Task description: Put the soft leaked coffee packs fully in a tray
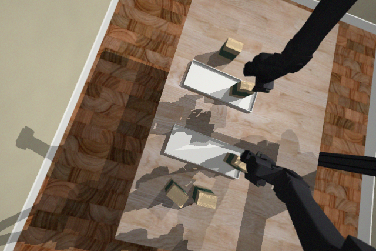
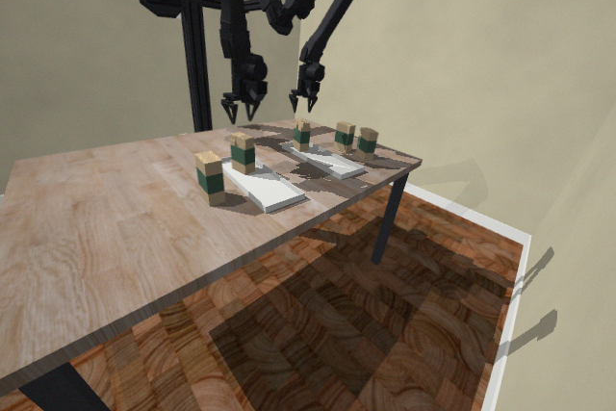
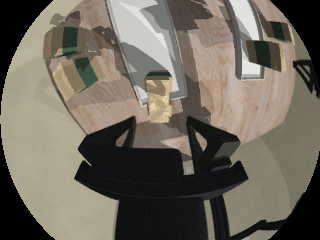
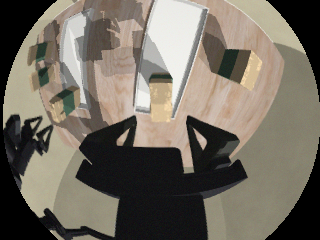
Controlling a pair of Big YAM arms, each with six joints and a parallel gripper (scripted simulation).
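Five tan coffee packs with green bands are on the bench. One pack (image 1: 242,87) stands at the end of the nearer white tray (image 1: 217,85). My right gripper (image 2: 240,112) is open and hangs above this pack, clear of it. In the right wrist view the pack (image 4: 160,96) lies ahead of the spread fingers. Another pack (image 1: 235,161) stands at the end of the second white tray (image 1: 201,155). My left gripper (image 2: 302,102) is open above this pack (image 2: 300,135), not touching it. The left wrist view shows the pack (image 3: 158,99) beyond the fingers.
One pack (image 1: 230,48) stands alone on the bench beside the first tray. Two packs (image 1: 176,193) (image 1: 204,197) stand together near the second tray, close to the bench corner. The arms' black mast (image 2: 196,58) rises behind the bench.
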